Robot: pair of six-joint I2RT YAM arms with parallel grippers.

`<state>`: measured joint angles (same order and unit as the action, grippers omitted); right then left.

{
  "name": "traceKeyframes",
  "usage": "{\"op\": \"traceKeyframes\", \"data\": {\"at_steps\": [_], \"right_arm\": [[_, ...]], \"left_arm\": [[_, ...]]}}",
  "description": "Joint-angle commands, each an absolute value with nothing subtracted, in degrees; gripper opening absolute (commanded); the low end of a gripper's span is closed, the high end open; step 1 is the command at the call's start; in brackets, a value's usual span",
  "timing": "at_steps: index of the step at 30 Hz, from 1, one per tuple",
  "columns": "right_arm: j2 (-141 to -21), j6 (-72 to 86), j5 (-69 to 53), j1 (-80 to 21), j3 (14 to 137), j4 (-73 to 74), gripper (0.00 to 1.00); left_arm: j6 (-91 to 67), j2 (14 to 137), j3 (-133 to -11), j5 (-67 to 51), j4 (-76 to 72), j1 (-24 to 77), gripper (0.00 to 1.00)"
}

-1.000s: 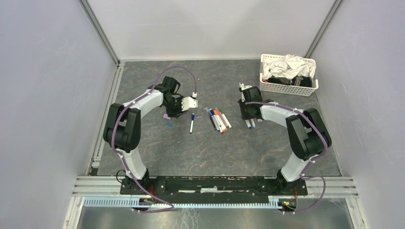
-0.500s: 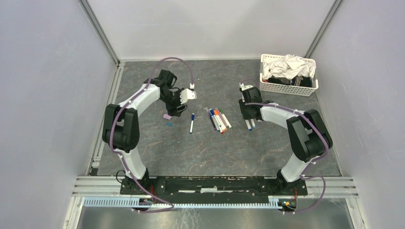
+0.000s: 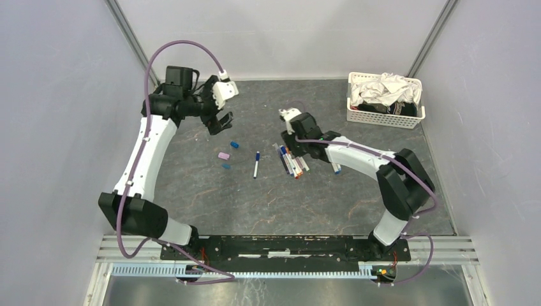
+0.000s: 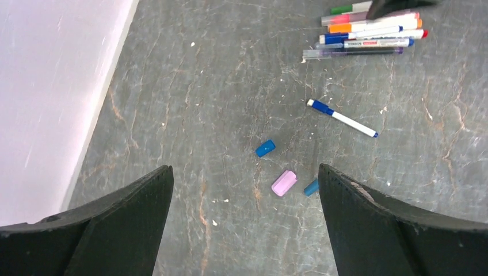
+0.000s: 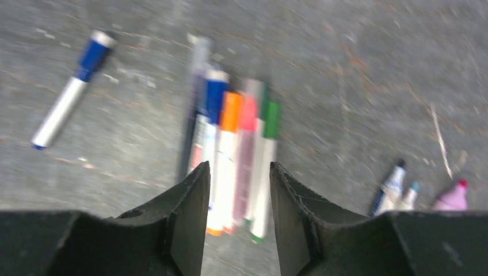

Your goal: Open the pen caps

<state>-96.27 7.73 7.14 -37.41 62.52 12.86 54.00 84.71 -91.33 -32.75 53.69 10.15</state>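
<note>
Left arm (image 3: 144,152), right arm (image 3: 357,156): white links, black joints, lilac cables (image 3: 151,64), black fingers (image 4: 380,230).

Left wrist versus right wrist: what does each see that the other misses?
Left wrist only: a loose blue plastic cap, a lilac plastic cap and a smaller blue plastic cap. Right wrist only: two thin white pens beside a wider lilac pen. Both: the bundle of white coloured-cap pens and the lone blue-capped white pen.
</note>
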Motion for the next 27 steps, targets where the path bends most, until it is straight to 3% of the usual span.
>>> {"op": "traceKeyframes", "data": {"at_steps": [1, 8, 16, 20, 27], "right_arm": [[-101.7, 9.3, 6.7, -43.2, 71.9, 13.8, 0.49], [-113.3, 15.1, 9.2, -49.4, 84.1, 17.1, 0.6], [-123.0, 17.2, 11.6, -52.4, 91.0, 20.0, 0.61], [-124.6, 16.7, 11.3, -52.4, 91.0, 19.8, 0.5], [-121.8, 14.1, 10.9, -52.4, 87.0, 19.9, 0.17]], "left_arm": [[43.5, 84.8, -91.6, -34.2, 52.1, 6.9, 1.0], [39.5, 89.8, -96.8, -37.8, 56.8, 0.3, 1.0], [39.7, 90.5, -95.5, -35.6, 58.8, -2.6, 1.0], [40.5, 90.2, -94.4, -35.7, 59.2, -2.6, 1.0], [49.7, 89.2, -92.9, -44.0, 66.2, -2.6, 1.0]]}}
